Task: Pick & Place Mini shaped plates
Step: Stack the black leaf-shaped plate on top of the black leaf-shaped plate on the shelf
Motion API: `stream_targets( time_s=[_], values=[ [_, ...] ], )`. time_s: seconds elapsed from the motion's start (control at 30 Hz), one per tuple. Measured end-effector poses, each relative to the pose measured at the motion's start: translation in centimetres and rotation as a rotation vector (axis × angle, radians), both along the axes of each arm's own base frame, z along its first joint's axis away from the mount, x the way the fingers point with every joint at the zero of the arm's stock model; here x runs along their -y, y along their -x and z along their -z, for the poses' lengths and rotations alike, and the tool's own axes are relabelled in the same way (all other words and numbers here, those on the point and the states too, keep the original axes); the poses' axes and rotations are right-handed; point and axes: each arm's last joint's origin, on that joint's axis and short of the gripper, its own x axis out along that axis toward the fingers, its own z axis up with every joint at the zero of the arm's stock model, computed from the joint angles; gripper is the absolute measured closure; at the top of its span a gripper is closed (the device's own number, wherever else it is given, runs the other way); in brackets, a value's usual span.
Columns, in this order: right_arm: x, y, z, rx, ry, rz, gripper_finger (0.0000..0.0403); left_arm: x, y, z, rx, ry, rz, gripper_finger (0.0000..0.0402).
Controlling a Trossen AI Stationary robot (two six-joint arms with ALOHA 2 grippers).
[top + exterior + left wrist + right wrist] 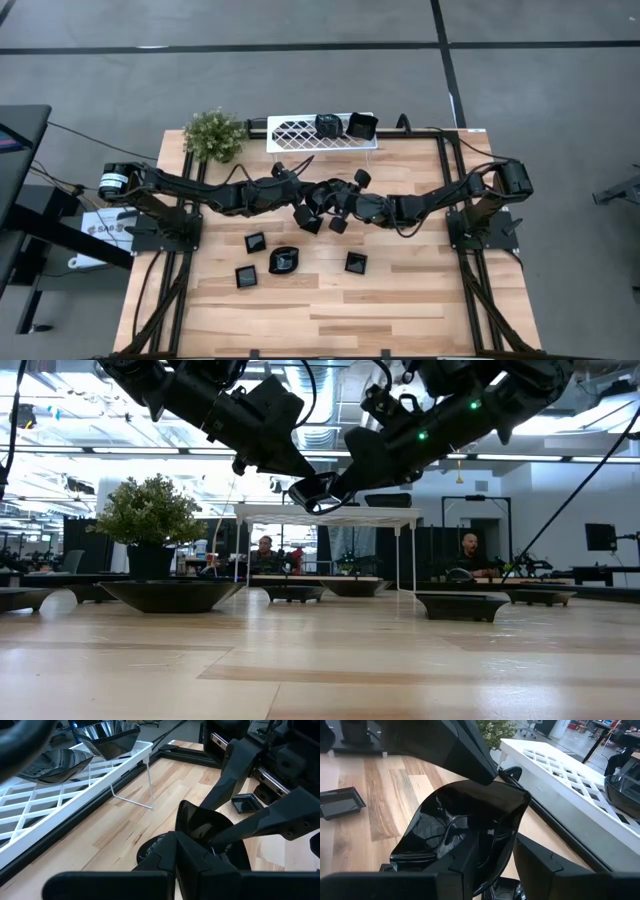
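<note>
While the left gripper (300,203), pressed shut on one rim of a glossy black mini plate (470,830), holds it in mid-air just in front of the white lattice rack (300,133), the right gripper (335,207) is still part open around its opposite rim, both arms equally near.

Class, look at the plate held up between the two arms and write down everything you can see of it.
The plate is small, glossy black and plastic-looking, with a deep bowl and a wavy rim that rises to a corner. It hangs tilted in the air above the table, near the white rack, not resting on anything. Both tools are at it: the left tool is shut on one edge, and the right tool is still part open around the opposite edge.
</note>
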Motion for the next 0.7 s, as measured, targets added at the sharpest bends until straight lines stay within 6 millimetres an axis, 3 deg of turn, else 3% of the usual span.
stream_targets(
  time_s=[0.7],
  values=[
    [0.2,0.06,-0.25,0.025,0.026,0.08,0.0295,0.01,0.03,0.06,-0.007,0.0,0.0,0.0395]
  ],
)
